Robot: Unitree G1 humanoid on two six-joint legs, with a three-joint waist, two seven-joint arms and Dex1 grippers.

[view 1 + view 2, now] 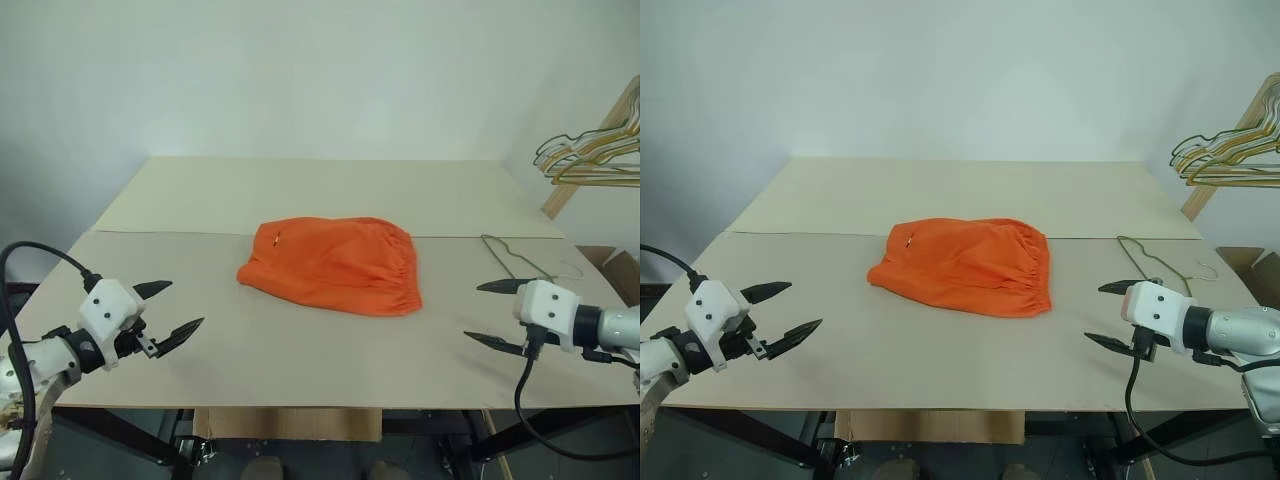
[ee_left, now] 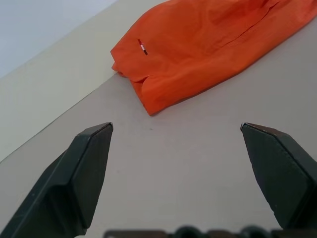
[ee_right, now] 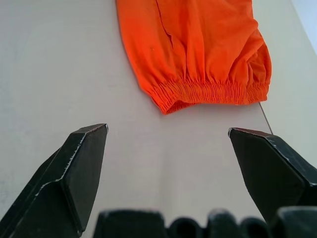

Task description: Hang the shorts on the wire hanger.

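The bright orange shorts (image 1: 335, 263) lie flat in the middle of the table, gathered waistband toward the right, a small mark near their left end. A thin dark wire hanger (image 1: 515, 258) lies flat on the table to the right of the shorts. My left gripper (image 1: 172, 312) hovers open over the table's near left part, apart from the shorts and holding nothing. Over the near right part my right gripper (image 1: 488, 314) is open and empty too, just in front of the hanger. The shorts' left end (image 2: 198, 49) and their waistband (image 3: 208, 91) lie ahead of the wrist cameras.
A pale tabletop (image 1: 300, 190) made of two boards meeting at a seam under the back part of the shorts. At the far right a bunch of gold and dark wire hangers (image 1: 590, 155) hangs from a slanted wooden post. A cardboard box (image 1: 622, 272) stands beyond the table's right edge.
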